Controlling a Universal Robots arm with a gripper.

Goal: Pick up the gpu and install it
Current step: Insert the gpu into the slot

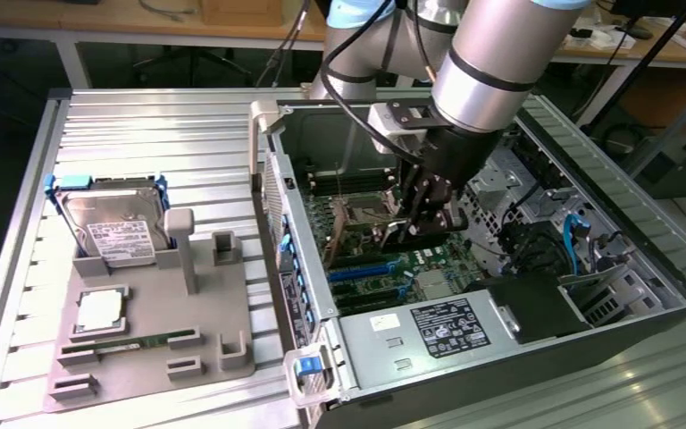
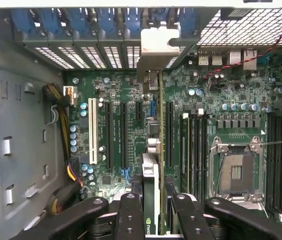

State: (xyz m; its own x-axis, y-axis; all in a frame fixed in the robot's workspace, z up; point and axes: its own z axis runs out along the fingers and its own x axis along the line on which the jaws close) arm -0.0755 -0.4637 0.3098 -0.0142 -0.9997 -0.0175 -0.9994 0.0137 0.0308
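The jaws are clenched on the graphics card [image 2: 151, 172], holding it on edge inside the open computer case [image 1: 629, 232], above the green motherboard [image 2: 121, 100]. Between the jaws, a green logo on the card is cut off and cannot be read whole. Beyond them, the card's silver bracket [image 2: 156, 45] lies by the slotted rear wall. The white label on the power supply [image 1: 445, 326] is too small to read.
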